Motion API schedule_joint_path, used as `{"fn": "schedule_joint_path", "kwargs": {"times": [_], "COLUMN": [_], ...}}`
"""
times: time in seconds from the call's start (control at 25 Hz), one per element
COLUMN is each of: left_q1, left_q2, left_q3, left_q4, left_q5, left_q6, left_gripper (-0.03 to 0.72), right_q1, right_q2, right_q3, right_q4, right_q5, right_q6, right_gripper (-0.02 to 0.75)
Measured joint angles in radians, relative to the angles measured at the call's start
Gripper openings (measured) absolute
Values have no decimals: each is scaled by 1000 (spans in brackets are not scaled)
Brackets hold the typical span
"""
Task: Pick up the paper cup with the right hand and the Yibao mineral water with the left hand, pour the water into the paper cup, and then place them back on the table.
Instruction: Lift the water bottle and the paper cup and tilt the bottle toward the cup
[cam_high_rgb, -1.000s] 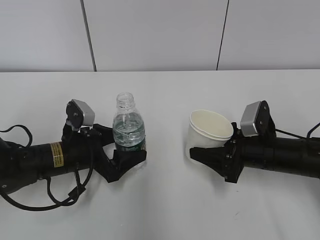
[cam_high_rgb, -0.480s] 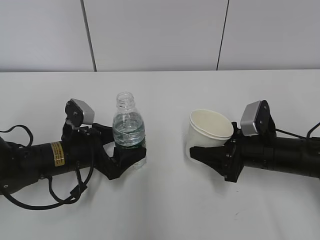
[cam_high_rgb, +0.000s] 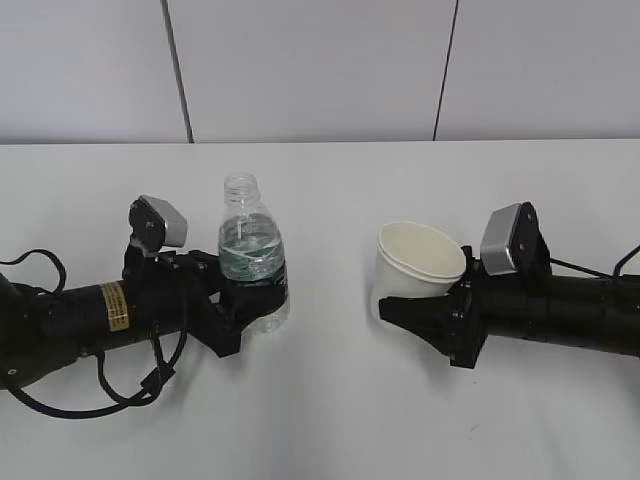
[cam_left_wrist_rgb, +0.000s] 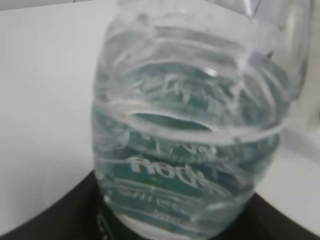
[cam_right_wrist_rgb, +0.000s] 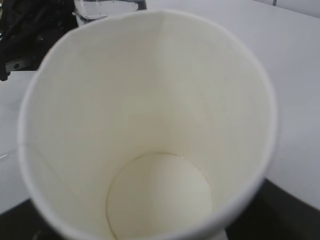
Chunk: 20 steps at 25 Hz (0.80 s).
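On the left half of the table (cam_high_rgb: 330, 410), my left hand (cam_high_rgb: 252, 303) now grips the Yibao mineral water (cam_high_rgb: 250, 262), shifted slightly left. My right hand (cam_high_rgb: 415, 305) clamps the paper cup (cam_high_rgb: 417, 267), tilted; the wrist view shows its bottom dry.

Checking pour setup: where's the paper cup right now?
Exterior view, right of centre: the paper cup sits tilted in the right hand, across a bare gap from the Yibao mineral water.

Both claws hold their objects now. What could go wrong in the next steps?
1. The Yibao mineral water has no cap and leans in the left claw; water may spill before pouring.
2. The paper cup is tilted and thin; the right claw could crush it or let it slip.
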Motion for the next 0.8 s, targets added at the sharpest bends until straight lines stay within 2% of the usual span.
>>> {"fn": "schedule_joint_path", "kwargs": {"times": [0.24, 0.48, 0.8], "left_q1": [0, 1, 9], "left_q2": [-1, -20, -68], "left_q3": [0, 0, 0], "left_q4": [-1, -1, -28], "left_q5": [0, 29, 51], "left_q6": [5, 96, 220], "left_gripper": [363, 357, 353], "right_q1": [0, 8, 114], "right_q2": [-4, -19, -19], "right_q3": [-54, -109, -159], "right_q4": [-100, -248, -291], "right_q5": [0, 25, 97], "right_q6": [78, 166, 239], "right_gripper": [521, 521, 521]}}
